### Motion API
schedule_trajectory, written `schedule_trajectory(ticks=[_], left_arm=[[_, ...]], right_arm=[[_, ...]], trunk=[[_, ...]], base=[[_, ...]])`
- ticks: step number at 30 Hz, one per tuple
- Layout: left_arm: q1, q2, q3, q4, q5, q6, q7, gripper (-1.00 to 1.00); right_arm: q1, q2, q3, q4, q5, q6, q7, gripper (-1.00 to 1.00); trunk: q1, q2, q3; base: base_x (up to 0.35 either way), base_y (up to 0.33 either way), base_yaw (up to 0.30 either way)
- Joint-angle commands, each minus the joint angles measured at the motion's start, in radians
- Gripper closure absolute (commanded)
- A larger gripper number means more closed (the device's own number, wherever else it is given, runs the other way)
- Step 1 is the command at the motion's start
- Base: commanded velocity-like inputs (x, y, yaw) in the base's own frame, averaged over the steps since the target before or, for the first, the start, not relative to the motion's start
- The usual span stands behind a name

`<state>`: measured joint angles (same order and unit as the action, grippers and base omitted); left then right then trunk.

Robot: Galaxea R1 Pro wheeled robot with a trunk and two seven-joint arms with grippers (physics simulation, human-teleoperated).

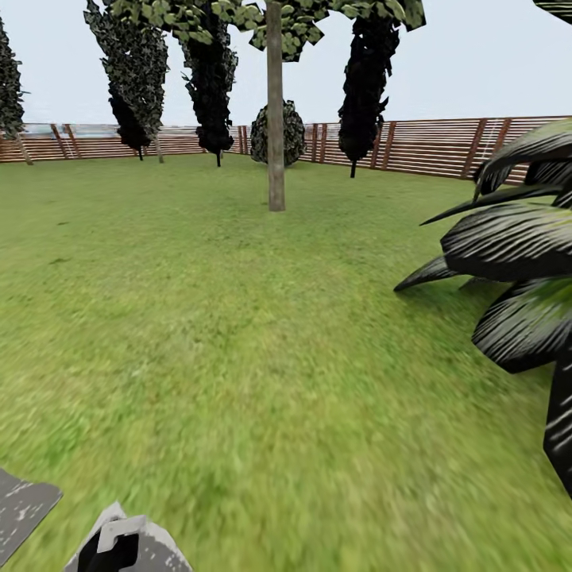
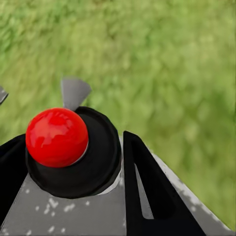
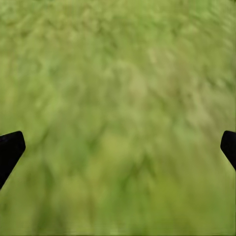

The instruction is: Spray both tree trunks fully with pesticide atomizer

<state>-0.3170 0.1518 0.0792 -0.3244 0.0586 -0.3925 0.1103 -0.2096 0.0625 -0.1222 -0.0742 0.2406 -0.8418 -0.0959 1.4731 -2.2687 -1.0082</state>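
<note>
Glossy red tip on the matt black pesticide atomizer (image 2: 73,150)

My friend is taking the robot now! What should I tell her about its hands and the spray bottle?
Left end effector: shut on the pesticide atomizer, red tip up, over grass.
Right end effector: open, holding nothing, over the lawn.
One tree trunk stands straight ahead across the grass, before the fence; a dark palm sits close on the right.
Done: atomizer picked up.
Left: drive up to the trunk and spray it, then find and spray the second tree. No white specks can be seen on the trunk from here.
</note>
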Motion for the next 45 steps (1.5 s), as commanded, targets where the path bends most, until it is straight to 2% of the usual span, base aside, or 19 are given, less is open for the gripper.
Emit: schedule_trajectory(ticks=[1, 45], left_arm=[[-0.001, 0.0, -0.001, 0.001, 0.006, -0.003, 0.0, 1.0], [-0.001, 0.0, -0.001, 0.001, 0.006, -0.004, 0.0, 1.0]], right_arm=[[-0.001, 0.0, -0.006, 0.001, 0.011, -0.002, -0.007, -1.0], [-0.001, 0.0, -0.006, 0.001, 0.011, -0.002, -0.007, -1.0]], trunk=[[0.0, 0.0, -0.001], [0.0, 0.0, -0.001]], base=[[0.322, 0.092, 0.0], [0.326, 0.087, 0.0]])
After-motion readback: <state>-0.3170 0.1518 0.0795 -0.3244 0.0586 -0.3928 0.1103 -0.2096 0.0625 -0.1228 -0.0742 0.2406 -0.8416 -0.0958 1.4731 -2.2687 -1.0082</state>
